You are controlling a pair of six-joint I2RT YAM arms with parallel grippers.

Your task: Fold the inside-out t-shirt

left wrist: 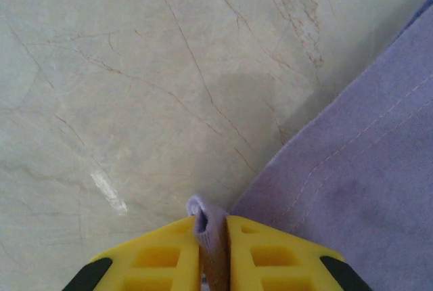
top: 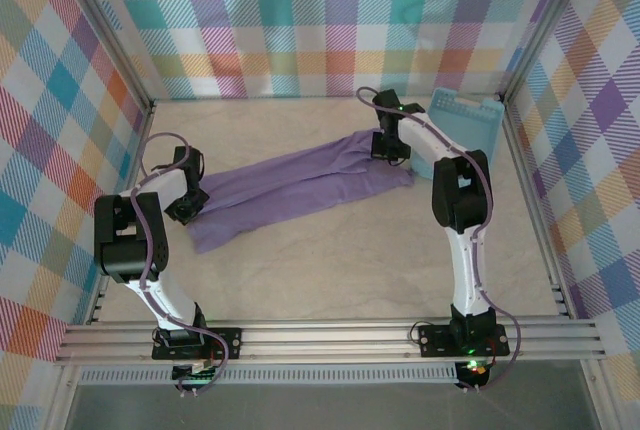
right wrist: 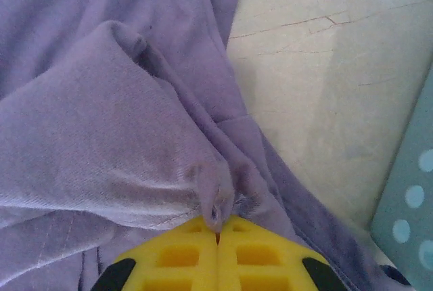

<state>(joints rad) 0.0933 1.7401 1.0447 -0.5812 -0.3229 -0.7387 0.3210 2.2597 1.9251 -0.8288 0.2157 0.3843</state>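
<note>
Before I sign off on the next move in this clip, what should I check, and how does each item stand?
1. Hold of the left gripper on the shirt: ok, a small fold of cloth sits between its fingers.
2. Hold of the right gripper: ok, shut on a bunched fold.
3. Shirt spread flat: not ok, it lies as a long bunched strip between the two grippers.
4. The basket off the shirt: ok, it lies beside the shirt's right end.
5. Which side of the shirt faces out: cannot tell.
</note>
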